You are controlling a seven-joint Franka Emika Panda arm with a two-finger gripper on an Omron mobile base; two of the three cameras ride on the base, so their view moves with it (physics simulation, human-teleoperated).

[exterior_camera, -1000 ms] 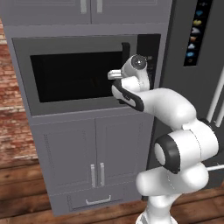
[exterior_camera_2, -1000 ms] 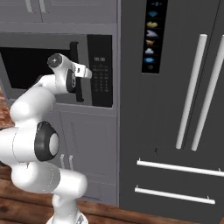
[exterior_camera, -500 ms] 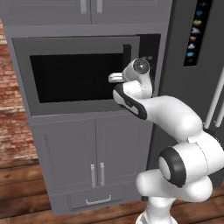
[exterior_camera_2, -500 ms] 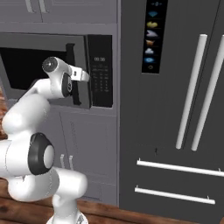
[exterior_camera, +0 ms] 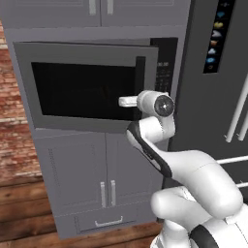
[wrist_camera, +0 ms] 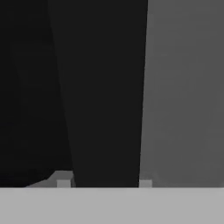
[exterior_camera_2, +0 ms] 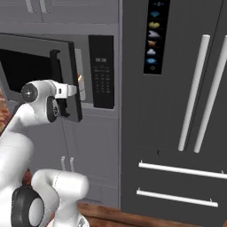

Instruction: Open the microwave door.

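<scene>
- The microwave (exterior_camera_2: 95,75) is built into a column of grey cabinets, with the tall dark fridge (exterior_camera_2: 177,111) just to its right.
- The microwave door (exterior_camera: 85,87) is hinged on its left side and stands partly open; its right edge has swung out toward the robot, away from the black button panel (exterior_camera_2: 101,71).
- In the right base view a narrow gap shows between the door's free edge and the button panel, with a strip of pale interior visible in it.
- The door's vertical black bar handle (exterior_camera: 140,80) runs down the right side of the dark glass window.
- The tool (exterior_camera: 127,101) sits at the lower part of that handle, reaching in from the right, with the arm's white wrist directly behind it.
- In the hand view a broad black bar rises between the two small fingertips (wrist_camera: 64,183), one on each side of it, so the tool is closed around the handle.
- Below the microwave are two grey cabinet doors (exterior_camera: 97,179) with slim silver handles, and a drawer beneath them.
- More grey cabinet doors (exterior_camera: 97,9) sit above the microwave.
- The fridge carries long pale vertical handles (exterior_camera_2: 195,93) and a column of small lit icons (exterior_camera_2: 153,37) near its left edge.
- A red brick wall (exterior_camera: 14,121) lies to the left of the cabinets, above a wooden floor (exterior_camera: 24,213).
</scene>
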